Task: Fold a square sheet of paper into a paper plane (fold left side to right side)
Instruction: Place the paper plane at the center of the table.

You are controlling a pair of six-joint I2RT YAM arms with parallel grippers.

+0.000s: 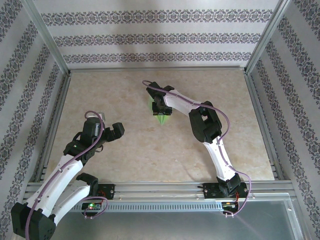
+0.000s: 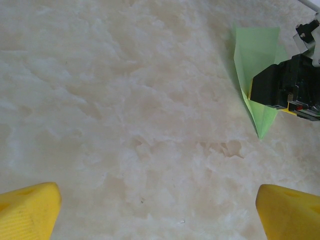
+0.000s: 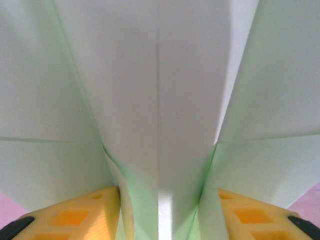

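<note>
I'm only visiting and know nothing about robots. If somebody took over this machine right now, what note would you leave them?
Left hand: wide open, holding nothing, above the table, off to one side of the paper.
Right hand: down on the paper plane mid-table, with a finger on each side of its centre fold. Whether it is pinching is unclear.
Done: the sheet is already a narrow, pointed dart with layered wings.
Left: probably just letting go and backing away. Check the creases first.

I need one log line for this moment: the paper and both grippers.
paper plane: pointed dart, on table | left gripper: open, away from plane | right gripper: fingers either side of middle fold, grip unclear
</note>
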